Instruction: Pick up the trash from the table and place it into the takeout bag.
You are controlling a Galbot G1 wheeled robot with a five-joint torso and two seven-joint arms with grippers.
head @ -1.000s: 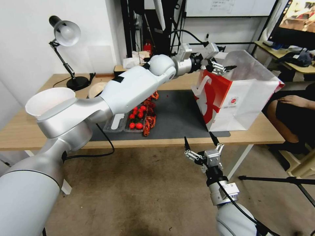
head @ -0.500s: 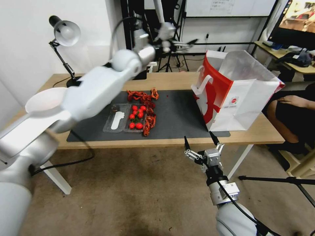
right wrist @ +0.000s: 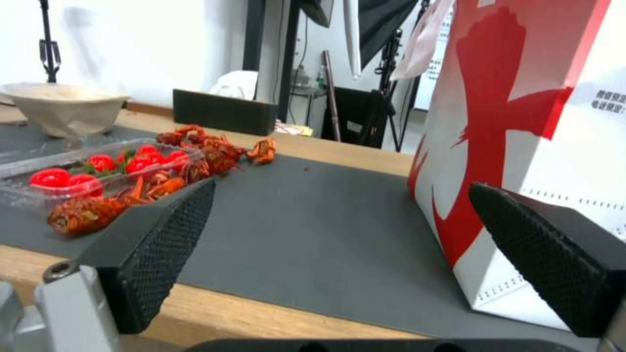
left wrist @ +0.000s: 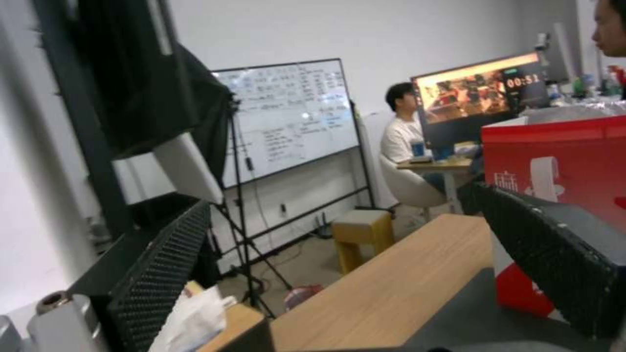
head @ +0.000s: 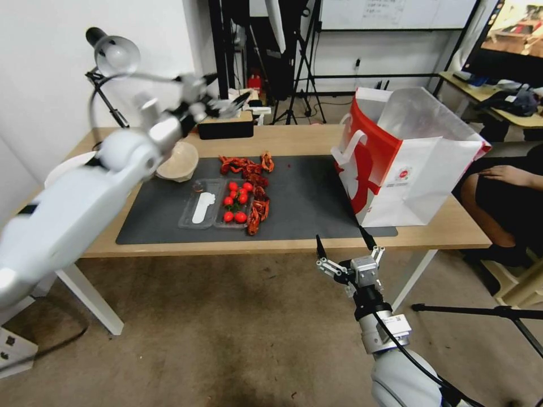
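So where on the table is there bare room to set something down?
The widest free patch is the grey mat between the red scraps and the takeout bag. The wood strip behind the mat is mostly bare too. It is crowded on the left: clear tray, beige bowl.

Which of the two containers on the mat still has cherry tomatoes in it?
The clear plastic tray lying flat mid-mat, beside the red crawfish shells, holds the cherry tomatoes. The beige bowl at the mat's far left corner shows none.
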